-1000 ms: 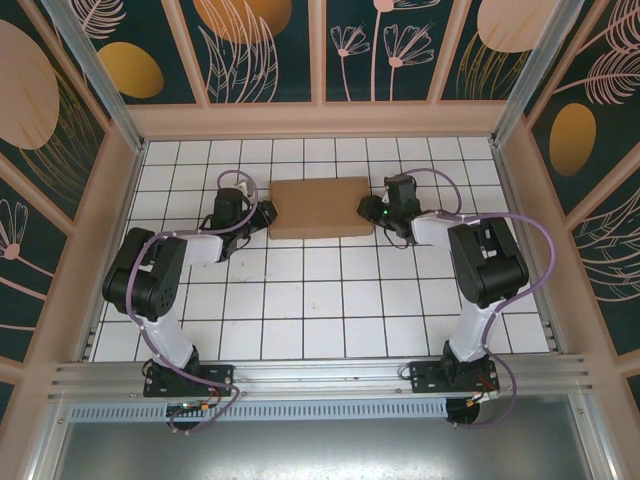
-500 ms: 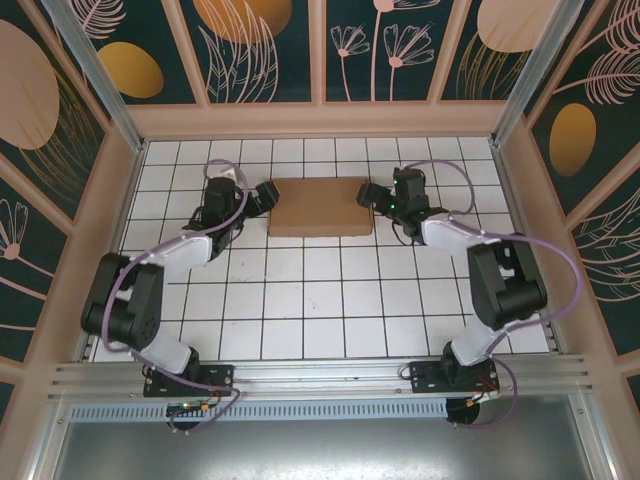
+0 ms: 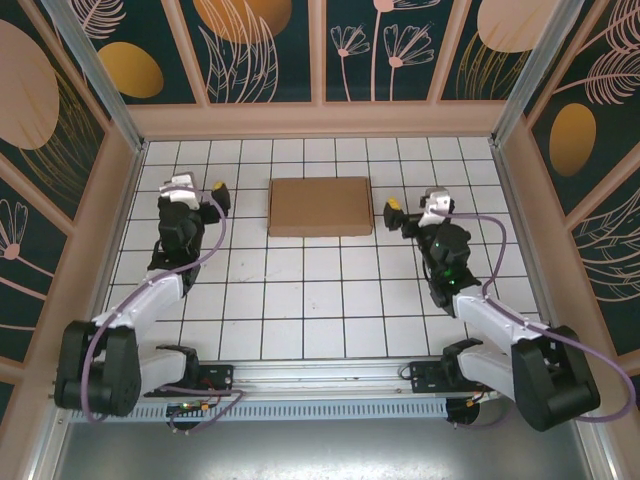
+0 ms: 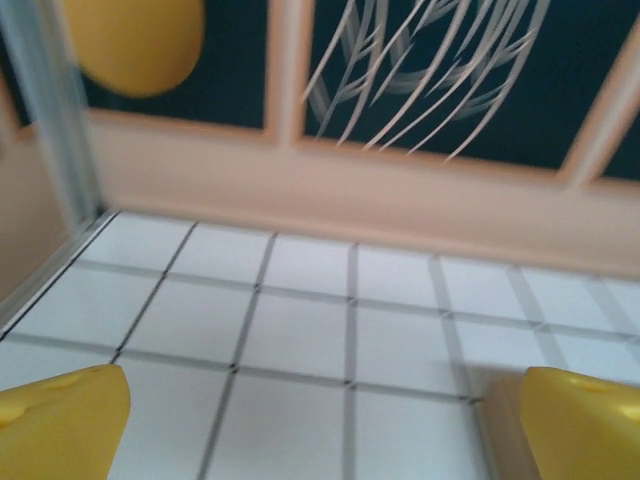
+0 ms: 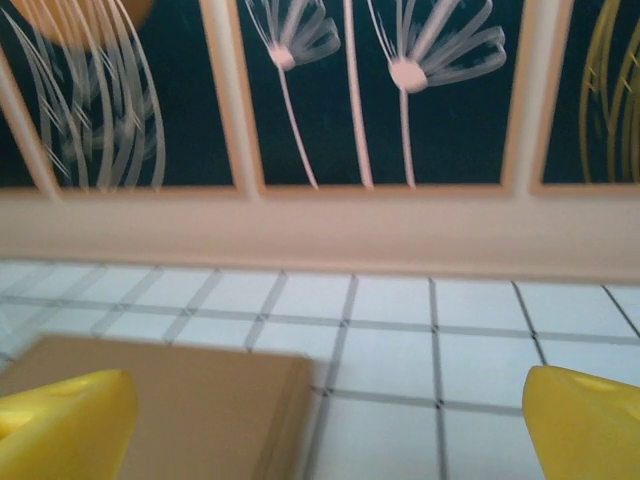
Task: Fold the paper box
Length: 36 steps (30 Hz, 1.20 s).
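Observation:
The paper box [image 3: 320,206] lies flat and closed on the white tiled floor near the back wall, a plain brown rectangle. My left gripper [image 3: 195,192] hangs open to the left of it, about one tile clear of its edge. My right gripper [image 3: 422,208] is open on the box's right side, also apart from it. In the right wrist view the box [image 5: 170,410] fills the lower left, between and behind the yellow fingertips [image 5: 60,420], with the gripper [image 5: 330,430] empty. The left wrist view has its gripper [image 4: 320,430] wide open over bare tiles, yellow fingers [image 4: 60,425] at the bottom corners.
A peach-coloured wall base [image 3: 320,120] closes the back of the tiled floor [image 3: 320,300], and framed side walls [image 3: 115,190] run close to both arms. The metal rail [image 3: 320,375] with the arm bases lies along the near edge.
Both grippers have drawn back from the box's left and right edges, outward and upward. The box has stayed flat in the same place.

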Each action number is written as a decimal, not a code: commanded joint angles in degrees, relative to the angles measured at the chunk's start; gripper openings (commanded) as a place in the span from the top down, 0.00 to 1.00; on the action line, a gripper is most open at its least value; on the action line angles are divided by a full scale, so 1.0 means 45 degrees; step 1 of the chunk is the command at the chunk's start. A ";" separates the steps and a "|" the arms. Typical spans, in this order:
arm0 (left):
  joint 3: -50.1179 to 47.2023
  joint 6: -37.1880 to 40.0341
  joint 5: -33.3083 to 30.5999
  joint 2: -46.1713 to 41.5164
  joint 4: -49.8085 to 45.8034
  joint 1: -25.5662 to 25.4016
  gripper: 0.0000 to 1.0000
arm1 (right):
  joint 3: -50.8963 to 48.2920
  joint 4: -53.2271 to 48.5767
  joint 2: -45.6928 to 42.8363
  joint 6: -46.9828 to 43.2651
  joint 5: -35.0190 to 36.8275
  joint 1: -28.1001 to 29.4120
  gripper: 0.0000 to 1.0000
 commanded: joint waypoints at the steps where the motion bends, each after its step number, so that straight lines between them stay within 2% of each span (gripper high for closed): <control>1: -0.0914 0.0926 -0.0948 0.0775 0.2369 0.0315 0.01 | -0.0691 0.2997 0.0865 -0.1241 0.0954 -0.0872 0.01; 3: -0.1163 0.0970 -0.1193 0.1345 0.2967 0.0516 0.01 | -0.0918 0.3273 0.1647 -0.1026 0.1826 -0.1379 0.01; 5: -0.1438 0.1330 -0.1161 0.1700 0.3760 0.0688 0.01 | -0.1105 0.3397 0.2226 -0.0665 0.1821 -0.1988 0.01; 7: -0.1248 0.0982 -0.0775 0.2041 0.3312 0.1149 0.01 | -0.1314 0.4349 0.2911 -0.1099 0.1384 -0.2420 0.01; 8: -0.1288 0.0806 -0.0425 0.2277 0.3385 0.1369 0.01 | -0.0960 0.3825 0.3021 -0.0955 0.1707 -0.2450 0.01; 10: -0.2198 0.0523 0.0028 0.2826 0.5177 0.1711 0.01 | -0.0082 0.2224 0.3233 -0.0288 0.0704 -0.3101 0.01; 13: -0.4254 0.0710 0.0553 0.3809 0.9814 0.1727 0.01 | 0.0255 0.1658 0.3349 0.0107 -0.0022 -0.3610 0.01; 14: -0.4471 0.0901 0.1024 0.3805 1.0280 0.1726 0.01 | 0.0096 0.1738 0.3311 0.0167 0.0013 -0.3656 0.01; 17: -0.3755 0.1330 0.2147 0.3670 0.8613 0.1727 0.01 | -0.1002 0.2805 0.3260 0.0929 0.0857 -0.3839 0.01; 20: -0.3644 0.1237 0.1824 0.3673 0.8428 0.1728 0.01 | -0.1758 0.4025 0.3365 0.1214 -0.0574 -0.4488 0.01; 22: -0.3622 0.1237 0.1818 0.3680 0.8403 0.1727 0.01 | -0.2698 0.6748 0.4138 0.0585 -0.2574 -0.4770 0.01; 23: -0.3604 0.1196 0.1798 0.3712 0.8405 0.1727 0.01 | -0.3310 0.8149 0.4744 0.0562 -0.2853 -0.4844 0.01; 24: -0.3590 0.1205 0.1784 0.3704 0.8393 0.1724 0.01 | -0.3848 1.0957 0.6268 0.0554 -0.2888 -0.4848 0.01; 25: -0.3600 0.1203 0.1788 0.3701 0.8405 0.1737 0.01 | -0.3814 1.1035 0.6206 0.0498 -0.3018 -0.4816 0.01; 27: -0.3590 0.1216 0.1783 0.3713 0.8389 0.1722 0.01 | -0.2206 0.6655 0.5471 0.0013 -0.3302 -0.4595 0.01; 28: -0.3581 0.1207 0.1772 0.3707 0.8374 0.1717 0.01 | -0.1791 0.6616 0.5788 0.0264 -0.3203 -0.4700 0.01; 30: -0.3573 0.1208 0.1767 0.3709 0.8355 0.1727 0.01 | -0.1531 0.5878 0.5701 0.0956 -0.1925 -0.4909 0.01; 36: -0.3502 0.1081 0.1476 0.3738 0.8231 0.1727 0.01 | -0.1668 0.6246 0.5760 0.0913 -0.1352 -0.4668 0.01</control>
